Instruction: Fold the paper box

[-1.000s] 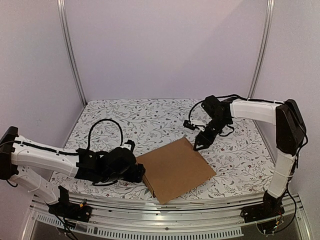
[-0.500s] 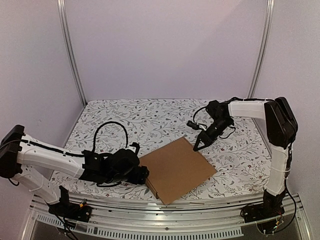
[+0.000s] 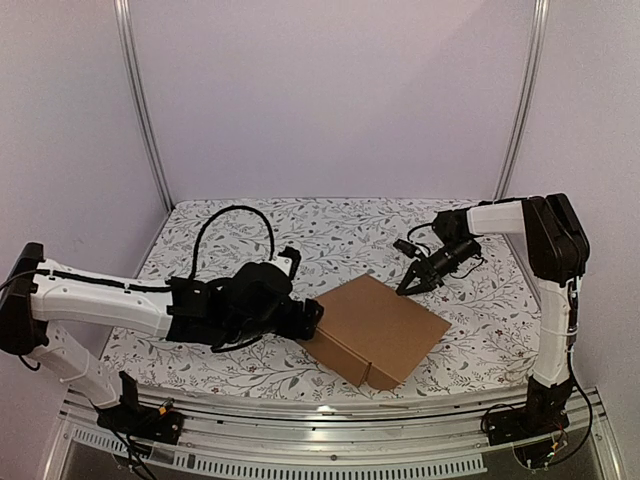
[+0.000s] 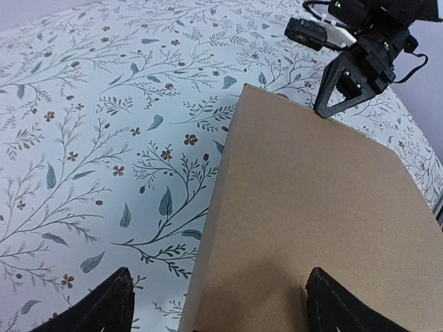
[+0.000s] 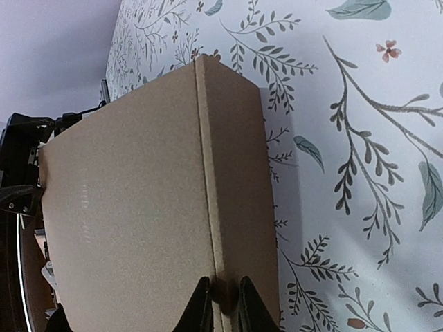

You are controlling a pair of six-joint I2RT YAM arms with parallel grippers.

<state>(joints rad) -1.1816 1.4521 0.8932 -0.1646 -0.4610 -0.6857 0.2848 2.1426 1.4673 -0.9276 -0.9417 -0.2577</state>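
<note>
**Paper box lying between two grippers**

We are watching the paper box [image 3: 378, 330] lying flat on the table [image 3: 300, 235], toward its near edge. The left gripper [image 3: 312, 318] is straddling the box's left edge, fingers [image 4: 104, 308] spread wide apart. The right gripper [image 3: 405, 288] is touching the far edge, its fingers drawn together at the tips.
</note>
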